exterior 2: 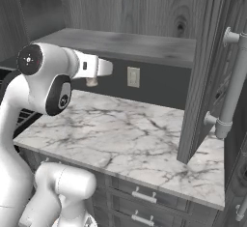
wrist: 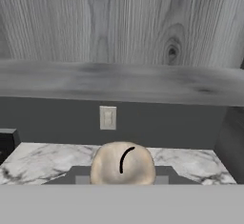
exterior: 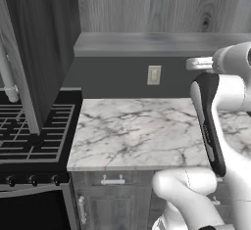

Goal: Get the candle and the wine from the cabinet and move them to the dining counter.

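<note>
- Beige-tan wax makes up the candle (wrist: pixel 123 164), a short round cylinder with a thin black curved wick on its flat top.
- The candle is gripped between the fingers of the pincer (wrist: pixel 123 180), whose jaws are drawn narrow against its sides; in the hand view its wick end is turned toward the camera, so its short axis runs along the pincer.
- In the right base view a small tan stub is seen under the white hand, above the marble tabletop (exterior 2: pixel 144 144); its detail is too small to read.
- The candle is held out in front of the cabinet (wrist: pixel 124 32), below the level of its shelf board and above the tabletop.
- The cabinet is of dark grey wood grain with a visible knot; its doors stand open, and one door carries a long pale tubular handle (exterior 2: pixel 234 83).
- The tabletop is white marble with grey veins, flat and square-edged.
- A pale rectangular wall outlet (exterior: pixel 154 75) is set in the dark wall between the cabinet shelf and the tabletop.
- A black stove grate (exterior: pixel 34 131) lies just beside the tabletop.
</note>
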{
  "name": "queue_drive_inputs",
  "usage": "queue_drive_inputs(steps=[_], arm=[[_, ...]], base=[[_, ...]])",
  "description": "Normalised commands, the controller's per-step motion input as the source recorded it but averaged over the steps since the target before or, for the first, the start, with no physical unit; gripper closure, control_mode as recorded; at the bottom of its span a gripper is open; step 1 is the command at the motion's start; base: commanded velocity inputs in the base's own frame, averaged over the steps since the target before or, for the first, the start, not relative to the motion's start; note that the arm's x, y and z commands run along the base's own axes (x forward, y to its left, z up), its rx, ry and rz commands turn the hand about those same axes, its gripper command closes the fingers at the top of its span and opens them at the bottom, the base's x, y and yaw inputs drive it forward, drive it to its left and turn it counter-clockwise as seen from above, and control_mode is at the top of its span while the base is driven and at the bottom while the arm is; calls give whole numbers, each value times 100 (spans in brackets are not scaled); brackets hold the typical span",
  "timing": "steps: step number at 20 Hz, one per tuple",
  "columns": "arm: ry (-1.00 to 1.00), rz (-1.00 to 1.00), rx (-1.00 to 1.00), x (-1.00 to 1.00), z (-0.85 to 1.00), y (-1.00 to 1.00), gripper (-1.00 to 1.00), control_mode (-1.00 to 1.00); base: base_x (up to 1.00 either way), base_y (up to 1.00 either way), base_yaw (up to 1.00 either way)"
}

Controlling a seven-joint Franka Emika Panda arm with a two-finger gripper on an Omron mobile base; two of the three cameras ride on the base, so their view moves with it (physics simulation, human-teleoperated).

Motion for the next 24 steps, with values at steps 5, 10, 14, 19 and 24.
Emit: queue_drive_inputs(steps=[5, 10, 14, 19, 24], arm=[[0, 0, 0, -18, -10, 0, 100, -100], [-2, 0, 0, -96, -58, 19, 100, -100], [0, 0, -1, -78, -49, 22, 100, -100], [0, 0, -3, -55, -42, 39, 100, -100], [0, 0, -1, -9, -8, 10, 100, 100]], base=[[0, 0, 0], [0, 0, 0], [0, 0, 0], [0, 0, 0], [-38, 38, 0]])
